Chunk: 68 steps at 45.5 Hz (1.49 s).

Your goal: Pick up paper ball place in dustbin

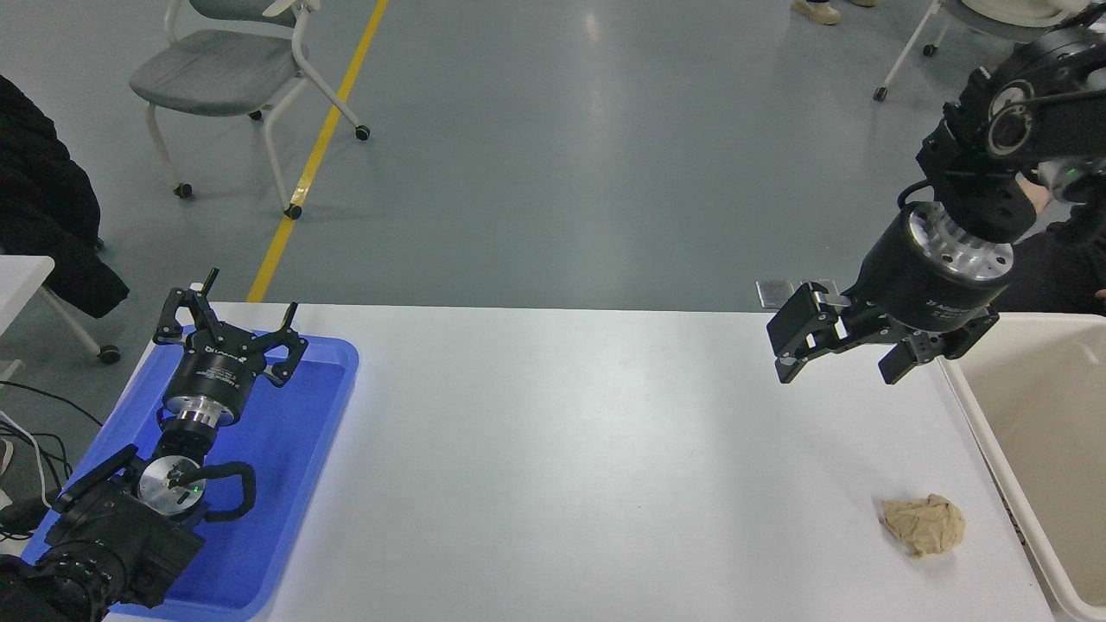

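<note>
The paper ball (924,523), a crumpled tan-brown wad, lies on the white table near the front right, close to the dustbin's left wall. The dustbin (994,462), a cream-beige tub with a thick rim, stands at the table's right edge and is partly cut off. My right gripper (842,367) hangs open and empty above the table, well behind and a little left of the paper ball. My left gripper (246,307) is parked open over the blue tray at the lower left.
A shallow bright blue tray (324,415) lies at the table's left end under the left arm. A grey chair (233,69) stands on the floor beyond the table. A person's dark sleeve (1058,268) shows at the right edge.
</note>
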### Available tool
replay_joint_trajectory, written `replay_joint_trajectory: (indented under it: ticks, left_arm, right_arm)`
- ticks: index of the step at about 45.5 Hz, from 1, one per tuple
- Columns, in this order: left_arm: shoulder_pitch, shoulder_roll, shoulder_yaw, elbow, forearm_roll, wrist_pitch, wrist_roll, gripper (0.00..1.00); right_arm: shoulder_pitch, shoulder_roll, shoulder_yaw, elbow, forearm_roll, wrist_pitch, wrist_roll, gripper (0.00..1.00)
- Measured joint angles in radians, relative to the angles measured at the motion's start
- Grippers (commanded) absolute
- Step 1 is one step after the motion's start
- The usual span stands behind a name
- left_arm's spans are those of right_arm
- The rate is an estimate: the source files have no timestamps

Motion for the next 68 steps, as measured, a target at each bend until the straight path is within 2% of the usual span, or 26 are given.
replay_joint_trajectory:
  ticks: [23,36,51,58,68]
  left_arm:
    - [-0.001,0.0,0.0,0.0,0.0,0.0,0.001,1.0]
    - [-0.002,0.0,0.0,0.0,-0.001,0.0,0.0,1.0]
    - [-0.002,0.0,0.0,0.0,0.0,0.0,0.0,1.0]
    - [-0.002,0.0,0.0,0.0,0.0,0.0,0.0,1.0]
    - [-0.001,0.0,0.0,0.0,0.0,0.0,0.0,1.0]
  right_arm:
    - [-0.032,-0.034,0.011,-0.007,-0.011,-0.002,0.0,1.0]
    - [-0.09,-0.103,0.012,-0.011,-0.095,-0.027,0.0,1.0]
    - [-0.229,-0.279,0.045,-0.044,-0.295,-0.058,0.0,1.0]
    - [-0.389,-0.36,0.135,-0.106,-0.409,-0.088,0.001,1.0]
    - [-0.653,-0.415,0.298,-0.235,-0.564,-0.139,0.001,1.0]
